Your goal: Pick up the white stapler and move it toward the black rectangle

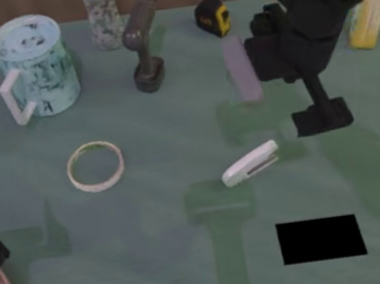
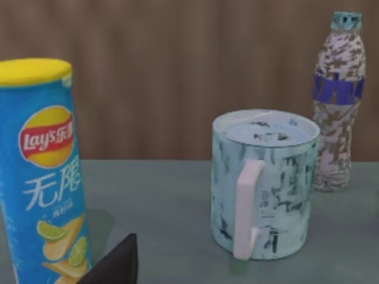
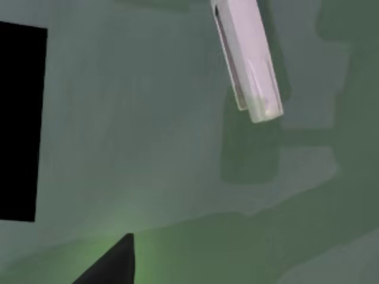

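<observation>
Stapler [image 1: 250,163] free on bench [image 1: 157,209], apart from rectangle [image 1: 321,239].
Right gripper [image 1: 322,116] above, just beside it; jaws' state cannot be told.

Matte black arm [image 1: 301,29] with blocky black hand [image 1: 322,117], white upper segment.

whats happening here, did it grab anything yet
Not yet. The right arm's gripper hangs over the table's right half, up and to the right of the white stapler, which lies untouched on the green table. The black rectangle sits below the stapler, nearer the front edge. The left arm is parked at the left edge, its camera facing a mug.
</observation>
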Controlling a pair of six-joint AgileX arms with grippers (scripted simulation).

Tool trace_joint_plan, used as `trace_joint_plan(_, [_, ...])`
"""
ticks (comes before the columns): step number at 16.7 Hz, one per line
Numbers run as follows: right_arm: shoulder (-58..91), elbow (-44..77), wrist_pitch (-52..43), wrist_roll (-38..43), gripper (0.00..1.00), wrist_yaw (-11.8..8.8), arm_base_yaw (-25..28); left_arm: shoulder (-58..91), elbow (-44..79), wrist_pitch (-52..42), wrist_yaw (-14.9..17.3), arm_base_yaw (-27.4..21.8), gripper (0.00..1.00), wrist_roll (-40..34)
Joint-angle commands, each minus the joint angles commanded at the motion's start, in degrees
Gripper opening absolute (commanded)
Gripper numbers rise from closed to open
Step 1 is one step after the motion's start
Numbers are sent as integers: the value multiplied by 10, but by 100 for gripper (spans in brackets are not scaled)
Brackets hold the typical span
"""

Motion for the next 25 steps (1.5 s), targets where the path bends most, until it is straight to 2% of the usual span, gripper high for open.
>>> trace_joint_plan(6, [154, 164, -93, -109, 100, -1, 45, 0, 0, 0, 0, 0, 100, 0])
trace_joint_plan(13, [164, 173, -96, -116, 100, -1, 45, 0, 0, 0, 0, 0, 100, 0])
trace_joint_plan(16, [172, 138, -56, -116, 100, -1, 47, 0, 0, 0, 0, 0, 100, 0])
trace_joint_plan(21, [198, 43, 72, -115, 100, -1, 48, 0, 0, 0, 0, 0, 100, 0])
trace_joint_plan(25, [207, 17, 101, -115, 100, -1, 49, 0, 0, 0, 0, 0, 100, 0])
